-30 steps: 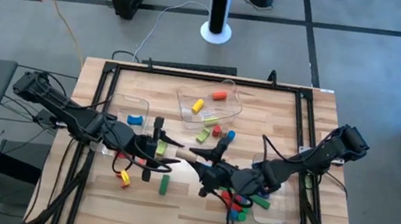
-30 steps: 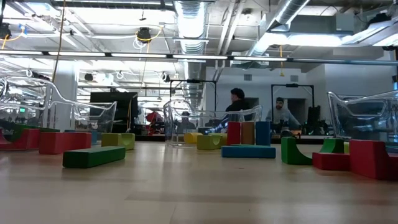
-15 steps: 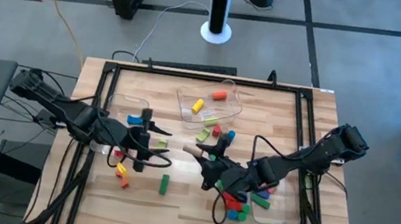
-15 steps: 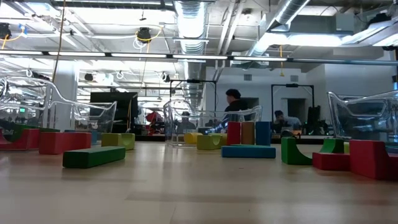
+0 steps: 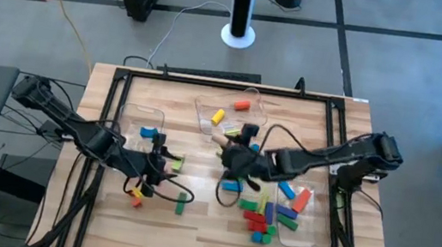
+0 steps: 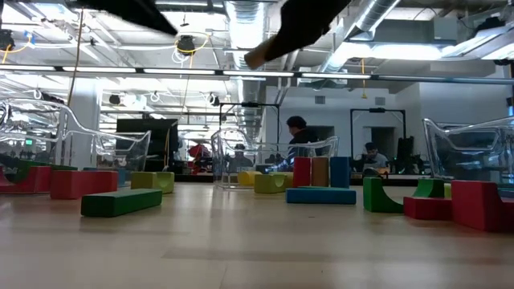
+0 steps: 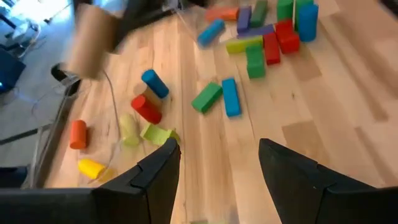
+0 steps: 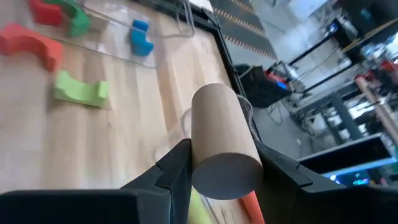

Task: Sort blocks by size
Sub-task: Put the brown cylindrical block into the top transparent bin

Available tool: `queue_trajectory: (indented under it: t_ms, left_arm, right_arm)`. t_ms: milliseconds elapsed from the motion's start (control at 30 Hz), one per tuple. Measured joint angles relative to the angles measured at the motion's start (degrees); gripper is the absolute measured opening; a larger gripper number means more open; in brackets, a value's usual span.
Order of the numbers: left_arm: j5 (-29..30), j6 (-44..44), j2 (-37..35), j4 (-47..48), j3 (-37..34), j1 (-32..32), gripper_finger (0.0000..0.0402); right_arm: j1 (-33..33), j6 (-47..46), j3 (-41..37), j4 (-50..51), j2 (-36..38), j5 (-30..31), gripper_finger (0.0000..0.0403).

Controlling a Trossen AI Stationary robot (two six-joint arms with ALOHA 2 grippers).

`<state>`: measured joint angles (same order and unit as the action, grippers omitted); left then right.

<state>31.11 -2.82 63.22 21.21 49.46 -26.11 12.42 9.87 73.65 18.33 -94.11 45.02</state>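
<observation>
**Blocks scattered on the table, right gripper holding a plain wooden cylinder**

Blocks [image 5: 258, 215] in red, green, blue, yellow and orange lie spread over the wooden table [image 5: 207, 225] in the overhead view. The largest cluster sits at lower right of centre, beside and partly inside a clear bin [image 5: 305, 206]. A second clear bin [image 5: 231, 112] at upper centre holds a yellow block [image 5: 218, 116] and an orange block [image 5: 243, 105]. A third clear bin [image 5: 141, 121] at centre left holds a blue block [image 5: 148, 132]. A green bar [image 5: 180, 204] lies alone at lower centre.

The right gripper [image 5: 226, 148] reaches in from the right to the middle of the frame, just below the upper bin. Its fingers are clamped on a tan wooden cylinder [image 8: 222, 142], which fills the centre of the right wrist view.

The left gripper [image 5: 165, 164] comes in from the left and hangs at centre left, near small yellow and orange pieces [image 5: 136, 195]. Its jaws are spread apart with nothing between them, as the left wrist view shows.

In the table-level view, two people show in the room far behind the table.
</observation>
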Motion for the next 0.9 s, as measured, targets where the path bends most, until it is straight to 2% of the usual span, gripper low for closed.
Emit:
queue_trajectory:
  t_ms: [400,500,633,900]
  left_arm:
    - [-1.2,-11.2,-1.6,-22.0,-15.9,0.6,0.0212]
    - [-4.6,-13.9,-2.9,-27.4,-19.1,2.1,0.0212]
    - [-9.5,-13.7,-3.8,-34.6,-22.7,4.1,0.0212]
    - [-10.0,-9.2,-3.8,-40.7,-24.5,4.5,0.0212]
  right_arm:
    - [-16.0,-0.4,0.0,0.5,0.0,-14.7,0.0168]
    - [-20.6,-2.1,0.0,2.8,0.1,-18.3,0.0168]
    - [-26.4,-5.2,0.0,5.8,0.1,-24.8,0.0168]
    - [-32.8,-6.5,0.0,6.7,0.1,-32.6,0.0168]
